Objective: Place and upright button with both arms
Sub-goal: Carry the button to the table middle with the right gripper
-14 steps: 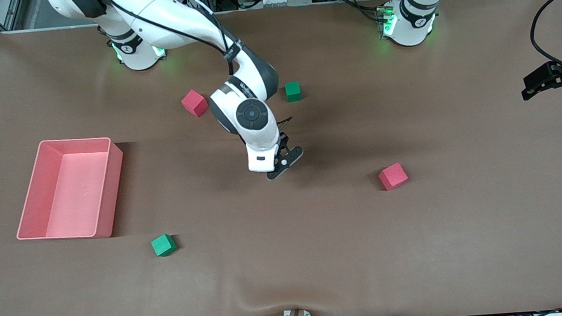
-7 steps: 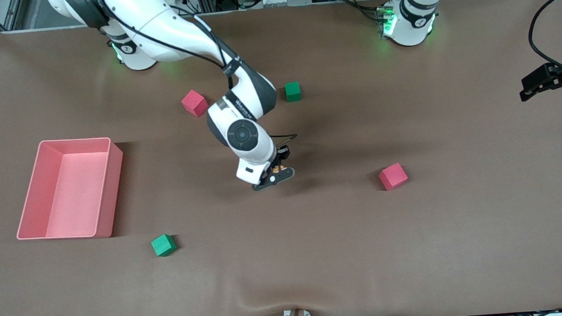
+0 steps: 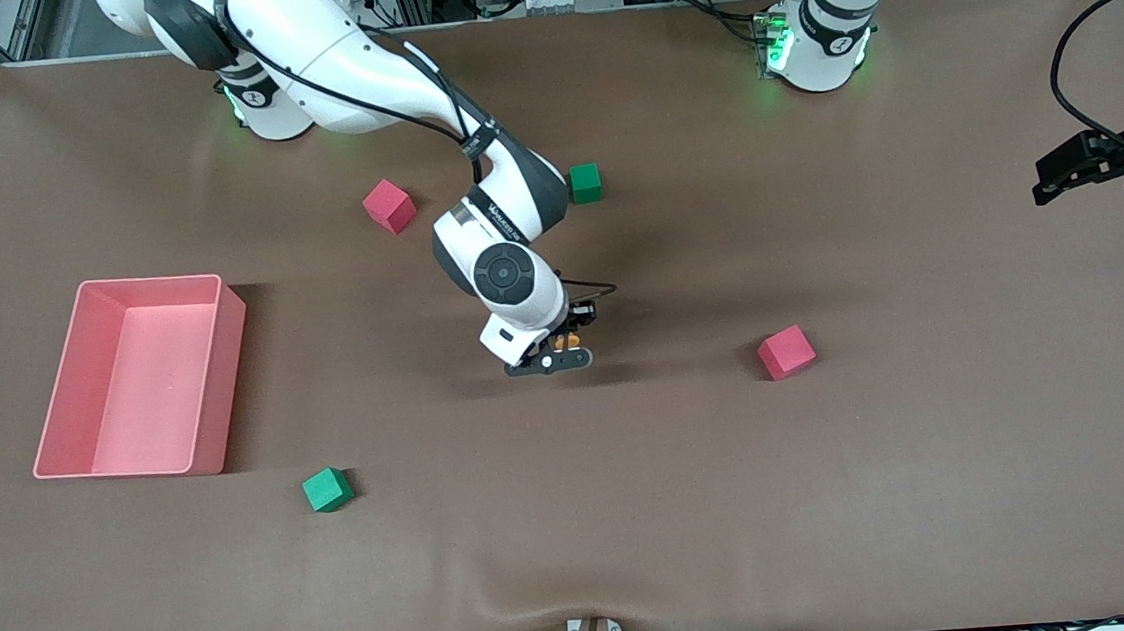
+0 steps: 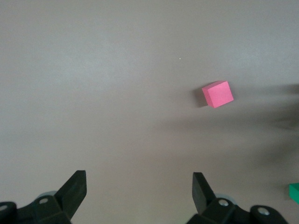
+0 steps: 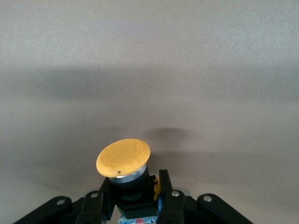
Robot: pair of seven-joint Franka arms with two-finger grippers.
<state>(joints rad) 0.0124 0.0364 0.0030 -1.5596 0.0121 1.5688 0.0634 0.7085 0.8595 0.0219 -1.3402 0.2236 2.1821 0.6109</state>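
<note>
Brown surface [image 3: 837, 494]: button [image 5: 123, 157], gripped in right claw [image 3: 555, 354], has been lowered near mid-surface for placing; left claw [image 4: 138, 198], open, waits.

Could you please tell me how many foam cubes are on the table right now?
4. A red cube and a green cube lie near the arms' bases; another red cube toward the left arm's end; another green cube nearest the camera, by the bin.

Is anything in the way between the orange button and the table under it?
Nothing visible. The right hand holds the button over bare table; the nearest red cube sits aside, toward the left arm's end.
</note>
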